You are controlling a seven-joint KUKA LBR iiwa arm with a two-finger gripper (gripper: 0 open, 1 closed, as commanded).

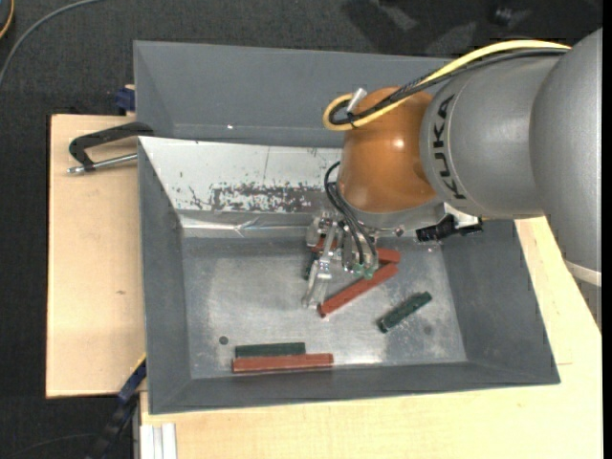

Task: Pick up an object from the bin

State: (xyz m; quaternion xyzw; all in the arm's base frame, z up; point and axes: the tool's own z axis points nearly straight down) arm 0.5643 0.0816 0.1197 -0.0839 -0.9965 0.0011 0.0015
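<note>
End effector (323, 277) low in the bin (163, 285), near the middle of the floor and a little toward the back wall. It hangs under the arm's orange wrist cover (382, 161). Its tip is at the lower-left end of a red-brown bar (361, 289); touching or just above, cannot tell. How far open it is: cannot tell, as the metal parts and cables crowd together there. Nothing seen held in it.

Bin contents:
- red-brown bar, long and thin, lying flat on a diagonal, low end at left by the end effector, high end at right under the wrist.
- short red piece (389, 255) just above the bar's right end, partly under the wrist; shape unclear.
- dark green bar (404, 312), shorter, tilted the same way, to the right of and below the red-brown one, apart from it.
- at the front wall, a green bar (270, 350) and a red bar (284, 360) lying side by side lengthwise, touching, well apart from the end effector.
- small dark speck (223, 341) left of that pair.

The bin's back wall is scuffed with dark marks. Dark carpet (239, 8) lies beyond the bin, with a pale cable (59, 14) across it.
</note>
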